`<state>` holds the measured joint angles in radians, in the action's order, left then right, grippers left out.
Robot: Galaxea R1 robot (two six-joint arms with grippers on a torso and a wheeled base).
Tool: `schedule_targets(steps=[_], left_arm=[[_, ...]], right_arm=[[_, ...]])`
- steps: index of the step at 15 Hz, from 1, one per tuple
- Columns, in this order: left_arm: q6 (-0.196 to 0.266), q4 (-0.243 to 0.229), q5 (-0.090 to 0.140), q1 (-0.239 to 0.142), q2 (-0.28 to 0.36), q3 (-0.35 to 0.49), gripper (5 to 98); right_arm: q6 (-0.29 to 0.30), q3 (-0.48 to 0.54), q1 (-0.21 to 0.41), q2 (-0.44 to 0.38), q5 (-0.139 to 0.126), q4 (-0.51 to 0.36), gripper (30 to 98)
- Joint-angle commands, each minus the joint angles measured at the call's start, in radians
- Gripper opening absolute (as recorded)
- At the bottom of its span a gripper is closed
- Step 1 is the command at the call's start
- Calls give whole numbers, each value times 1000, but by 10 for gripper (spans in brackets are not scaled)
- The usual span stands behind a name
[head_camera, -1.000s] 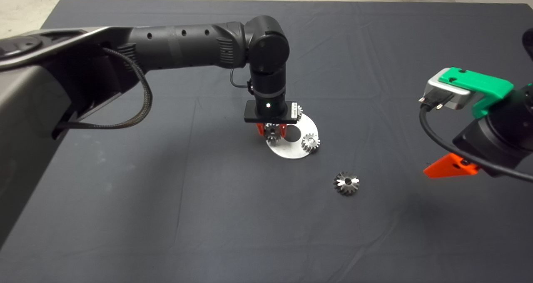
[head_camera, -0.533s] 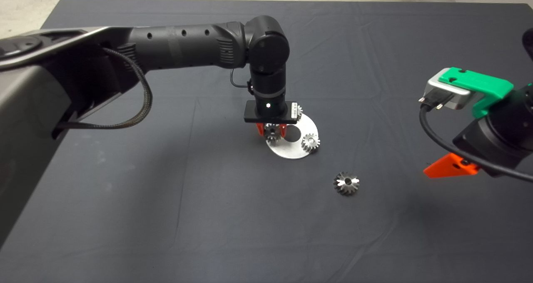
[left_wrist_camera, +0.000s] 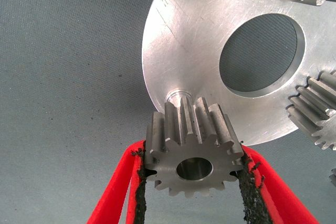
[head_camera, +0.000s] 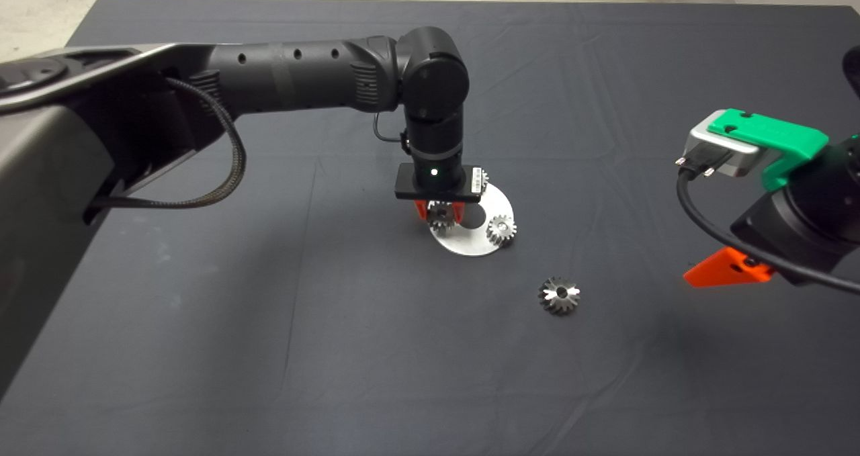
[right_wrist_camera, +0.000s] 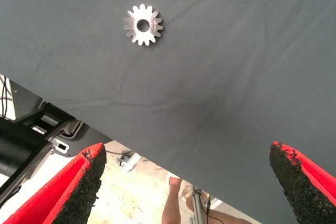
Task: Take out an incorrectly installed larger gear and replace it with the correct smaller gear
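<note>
My left gripper (head_camera: 440,212) hangs over the near-left rim of the round silver plate (head_camera: 470,242), shut on the smaller gear (left_wrist_camera: 191,156). The gear sits between the black pads (left_wrist_camera: 140,182), right by a short peg (left_wrist_camera: 177,96) on the plate (left_wrist_camera: 194,40). The larger gear (head_camera: 559,295), dark and shiny, lies flat on the mat to the right of the plate, nearer the front. It also shows in the right wrist view as the larger gear (right_wrist_camera: 143,24). My right gripper (right_wrist_camera: 184,182) waits open at the right edge, holding nothing.
Two more small silver gears stand on the plate: one (head_camera: 501,229) at its right rim, one (head_camera: 482,177) at the back, half hidden by the left wrist. The plate has a wide round hole (left_wrist_camera: 261,53). A person's leg (right_wrist_camera: 176,208) shows past the mat edge.
The left gripper with the smaller gear has shifted very slightly to the right. Nothing else has moved.
</note>
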<state>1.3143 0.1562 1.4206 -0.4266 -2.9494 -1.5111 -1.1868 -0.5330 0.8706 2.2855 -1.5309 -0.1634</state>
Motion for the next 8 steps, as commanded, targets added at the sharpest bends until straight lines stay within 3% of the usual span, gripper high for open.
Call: schedule_targets(steps=[1, 8], left_arm=[[0, -9, 4, -23, -3, 11, 372], [0, -9, 3, -23, -3, -4, 372]], right_arm=[[-7, 7, 25, 3, -117, -36, 824], [-7, 7, 25, -2, -117, -37, 824]])
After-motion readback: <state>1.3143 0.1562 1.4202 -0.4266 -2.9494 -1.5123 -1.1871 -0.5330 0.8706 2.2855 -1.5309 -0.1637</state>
